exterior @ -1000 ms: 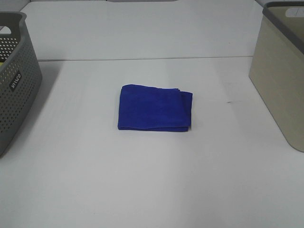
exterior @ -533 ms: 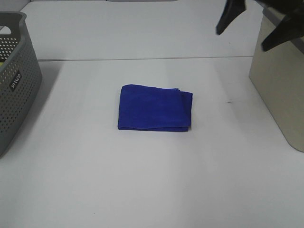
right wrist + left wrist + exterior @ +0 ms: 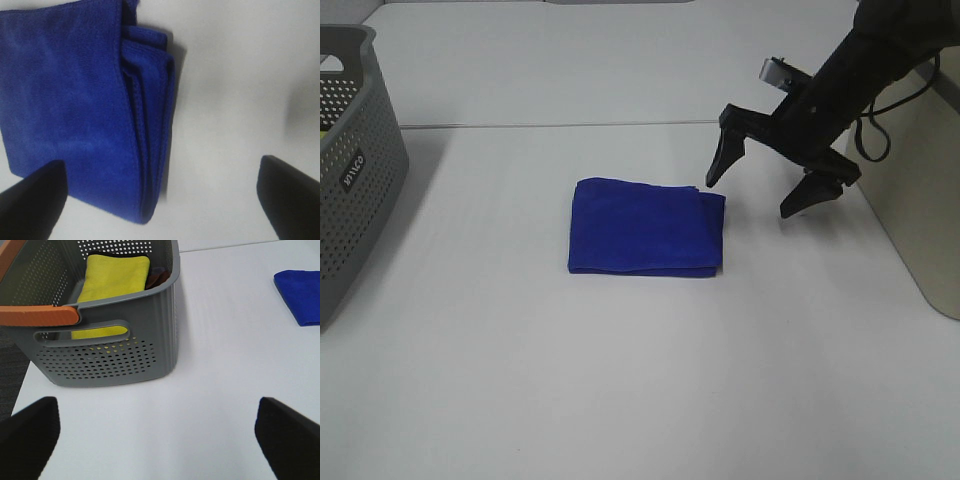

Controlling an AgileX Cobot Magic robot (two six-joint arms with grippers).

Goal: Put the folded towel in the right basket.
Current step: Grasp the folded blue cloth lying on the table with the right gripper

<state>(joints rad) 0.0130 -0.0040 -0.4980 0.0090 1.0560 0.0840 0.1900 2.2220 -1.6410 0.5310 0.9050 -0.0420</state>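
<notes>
A folded blue towel [image 3: 645, 228] lies flat at the middle of the white table. It also shows in the right wrist view [image 3: 85, 105] and at the edge of the left wrist view [image 3: 301, 295]. My right gripper [image 3: 755, 190] is open, hovering just off the towel's right edge, one fingertip [image 3: 715, 172] near its far right corner. In the right wrist view the gripper [image 3: 160, 197] stands wide open over the towel's stacked edge. The beige right basket [image 3: 910, 170] stands at the right edge. My left gripper [image 3: 160, 432] is open and empty beside the grey basket.
A grey perforated basket [image 3: 350, 160] stands at the left edge; in the left wrist view the basket [image 3: 107, 347] holds a yellow cloth [image 3: 112, 282]. A cable [image 3: 880, 130] hangs from the right arm near the beige basket.
My right arm has come into view from the upper right and dropped down and left to the towel's right edge. The towel has not moved.
</notes>
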